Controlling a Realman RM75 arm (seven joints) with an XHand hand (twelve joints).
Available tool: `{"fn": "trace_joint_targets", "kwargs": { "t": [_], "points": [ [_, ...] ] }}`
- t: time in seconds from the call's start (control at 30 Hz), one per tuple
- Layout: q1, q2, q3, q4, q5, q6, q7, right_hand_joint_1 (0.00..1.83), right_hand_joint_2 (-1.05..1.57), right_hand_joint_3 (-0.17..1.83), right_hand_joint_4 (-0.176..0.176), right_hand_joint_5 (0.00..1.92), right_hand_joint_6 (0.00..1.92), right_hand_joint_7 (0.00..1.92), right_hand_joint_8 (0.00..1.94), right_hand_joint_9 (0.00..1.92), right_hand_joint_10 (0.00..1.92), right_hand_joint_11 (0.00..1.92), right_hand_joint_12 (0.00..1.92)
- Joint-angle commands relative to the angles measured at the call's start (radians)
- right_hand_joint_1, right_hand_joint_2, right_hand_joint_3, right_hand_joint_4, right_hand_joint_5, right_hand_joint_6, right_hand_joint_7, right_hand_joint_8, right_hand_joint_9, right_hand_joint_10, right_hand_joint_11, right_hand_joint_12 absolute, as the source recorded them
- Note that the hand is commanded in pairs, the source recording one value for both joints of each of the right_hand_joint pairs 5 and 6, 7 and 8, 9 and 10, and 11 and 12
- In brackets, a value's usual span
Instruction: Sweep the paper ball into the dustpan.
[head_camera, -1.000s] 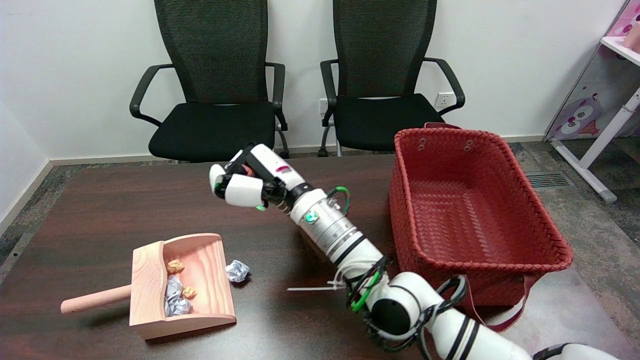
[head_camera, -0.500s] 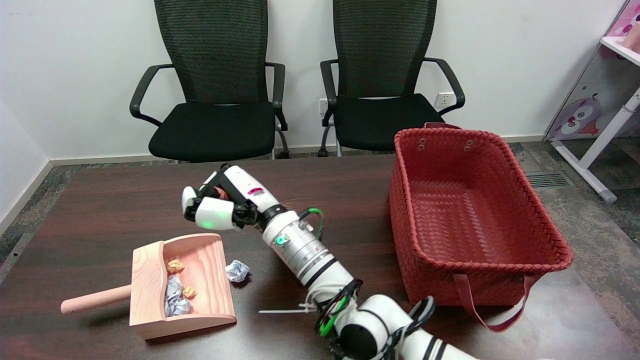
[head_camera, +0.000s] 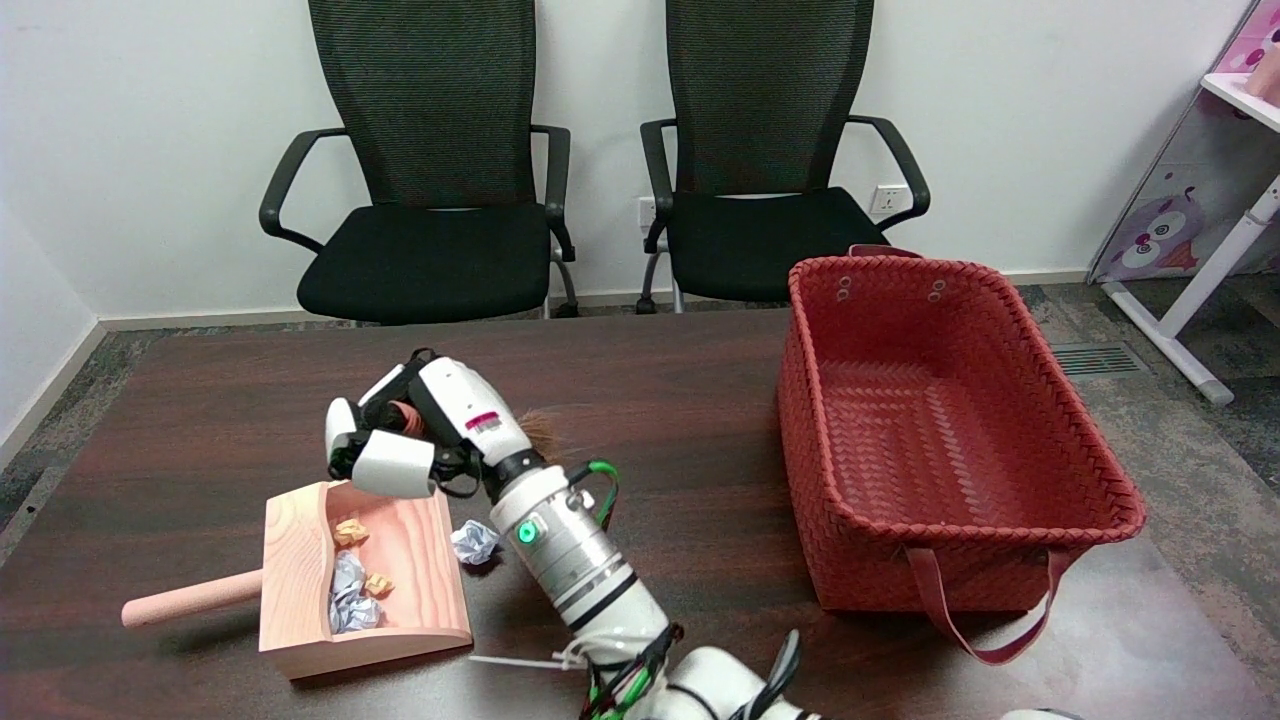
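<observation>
1. Head view showed the right hand (head_camera: 400, 440) hovering just above the far rim of the wooden dustpan (head_camera: 300, 560), fingers curled around a small brush (head_camera: 530, 428) whose brown bristles poked out behind the wrist; how firm that grip was could not be told.
2. One paper ball (head_camera: 476, 541) lay on the dark table (head_camera: 200, 420), just beside the right side of the dustpan, near the forearm.
3. Several crumpled scraps (head_camera: 350, 590) sat inside the pan already.
4. Risk, as a judgement: the forearm passed very near the ball, so a careless swing might have nudged it right, away from the pan.
5. A sweep striking the pan's wall could have pushed the light pan left or turned it by its handle (head_camera: 190, 598), spilling what it held.
6. The bristles pointed away from the ball, so the hand probably needed turning first.
7. Open room lay on the table between the ball and the red basket (head_camera: 1000, 520) at right, and on the near side of the pan; the pan's walls crowded the left.
</observation>
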Motion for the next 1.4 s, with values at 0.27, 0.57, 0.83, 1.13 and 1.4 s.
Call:
{"fn": "trace_joint_targets", "kwargs": {
  "t": [0.27, 0.57, 0.83, 1.13, 1.4],
  "points": [
    [0.008, -0.133, -0.137, 0.406, 0.246, -0.264, 0.543, 0.49, 1.52, 1.79, 0.028, 1.92, 1.92, 1.92, 1.92, 1.92, 1.92, 1.92, 1.92],
    [0.014, -0.142, -0.141, 0.361, 0.311, -0.117, 0.838, 0.47, 1.44, 1.66, 0.012, 1.92, 1.92, 1.92, 1.92, 1.92, 1.92, 1.92, 1.92],
    [0.050, -0.157, -0.143, 0.350, 0.491, -0.082, 1.074, 0.49, 1.29, 1.39, 0.007, 1.92, 1.92, 1.92, 1.92, 1.92, 1.92, 1.92, 1.92],
    [0.099, -0.090, -0.129, 0.235, 0.501, -0.102, 1.195, 0.50, 1.28, 1.23, 0.003, 1.92, 1.92, 1.92, 1.92, 1.92, 1.92, 1.92, 1.92],
    [0.124, 0.002, -0.126, 0.112, 0.544, -0.093, 1.199, 0.49, 1.33, 1.18, 0.000, 1.92, 1.92, 1.92, 1.92, 1.92, 1.92, 1.92, 1.92]
  ]
}}
